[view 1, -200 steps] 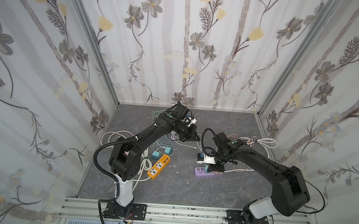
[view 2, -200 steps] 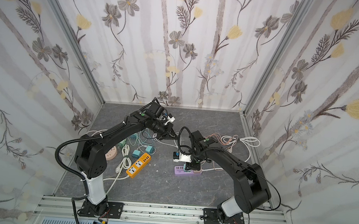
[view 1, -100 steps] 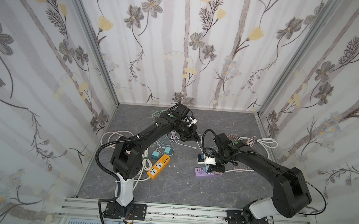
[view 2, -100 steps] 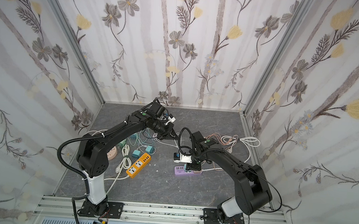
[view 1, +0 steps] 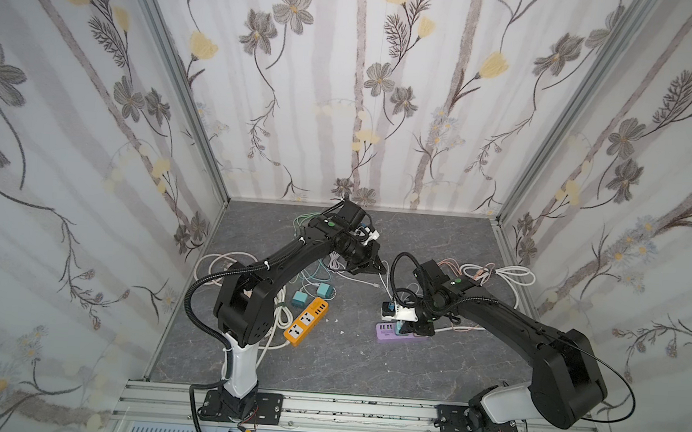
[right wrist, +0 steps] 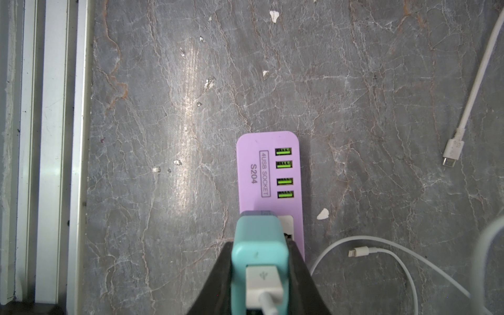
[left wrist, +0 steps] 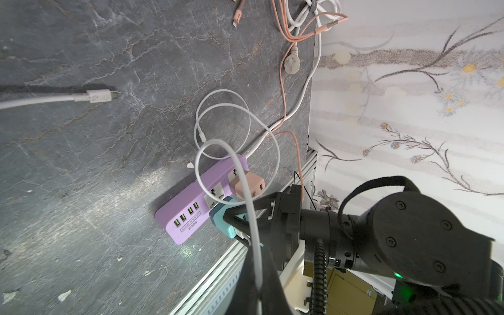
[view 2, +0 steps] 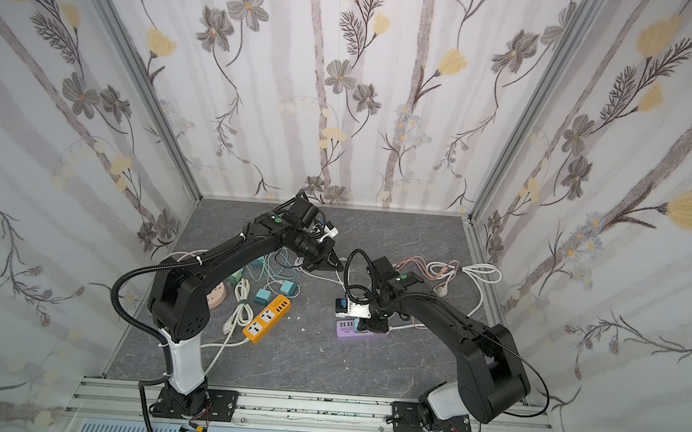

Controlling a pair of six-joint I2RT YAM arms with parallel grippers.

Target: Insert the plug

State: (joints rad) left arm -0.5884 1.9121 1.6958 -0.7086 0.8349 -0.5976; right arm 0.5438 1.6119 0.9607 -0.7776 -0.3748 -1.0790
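On the grey stone-look counter (view 1: 326,361) the lilac plastic power strip (right wrist: 245,174) is laid crosswise, nearer the right arm. The right claw (right wrist: 259,255) is clamped on the teal boxy plug (right wrist: 259,237), held at the strip's socket end, judged offset towards the aluminium front rail (right wrist: 51,163); the left claw (view 1: 375,266) is clenched, well apart

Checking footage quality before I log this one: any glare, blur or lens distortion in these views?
Right wrist view: a pale glare streak on the grey tabletop beside the purple power strip; teal adapter sharp. Left wrist view: the white cable nearest the lens is soft. Both top views: evenly lit, wall posts splayed by the wide lens.
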